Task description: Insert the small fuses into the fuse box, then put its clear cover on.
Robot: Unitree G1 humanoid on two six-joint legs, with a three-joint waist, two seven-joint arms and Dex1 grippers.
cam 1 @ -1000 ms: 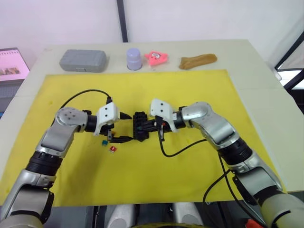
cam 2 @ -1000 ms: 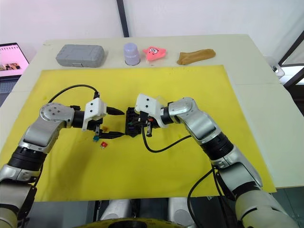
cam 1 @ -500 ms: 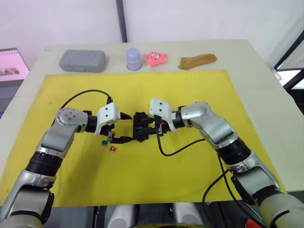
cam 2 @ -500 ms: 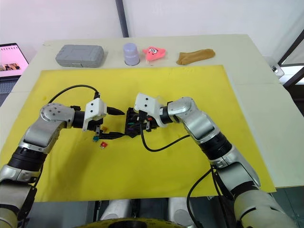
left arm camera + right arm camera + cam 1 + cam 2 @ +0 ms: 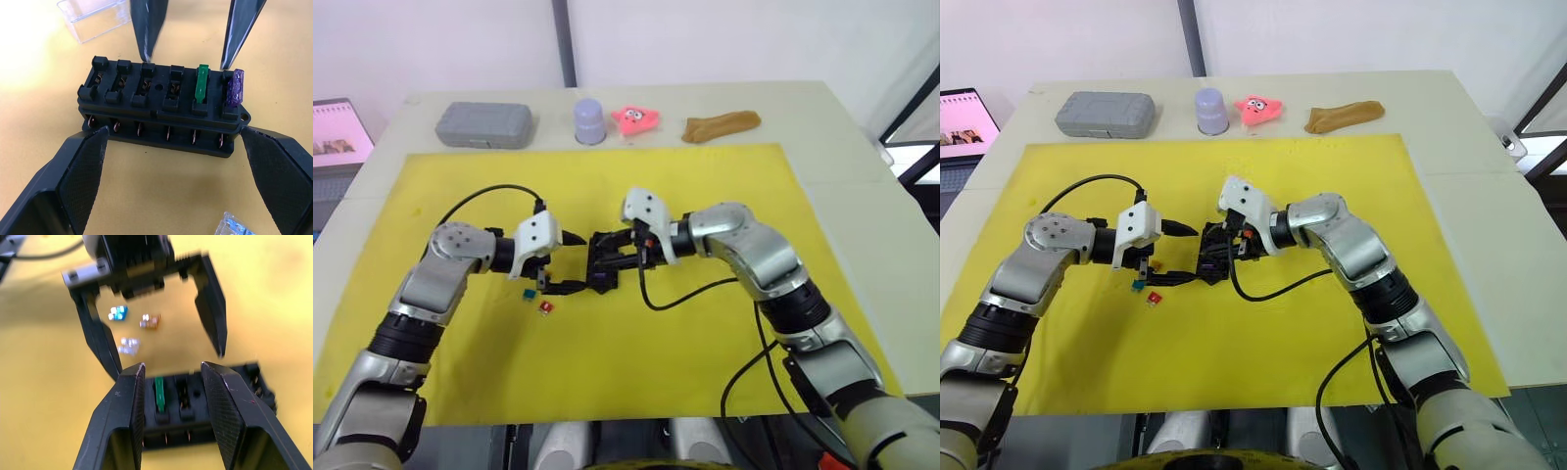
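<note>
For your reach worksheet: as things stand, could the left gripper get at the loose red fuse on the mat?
Probably yes. The red fuse lies bare on the mat beside the open left gripper, with nothing over it. But that gripper has its fingertips at the fuse box and would have to leave it first.

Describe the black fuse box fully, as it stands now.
The fuse box is a black plastic block with one row of slots, lying flat near the middle of the yellow mat. A green fuse and a purple fuse stand seated side by side at one end; the other slots are empty. Metal contacts show along its side. The left gripper is open, its fingertips at one long side of it; the right gripper hovers open above.
</note>
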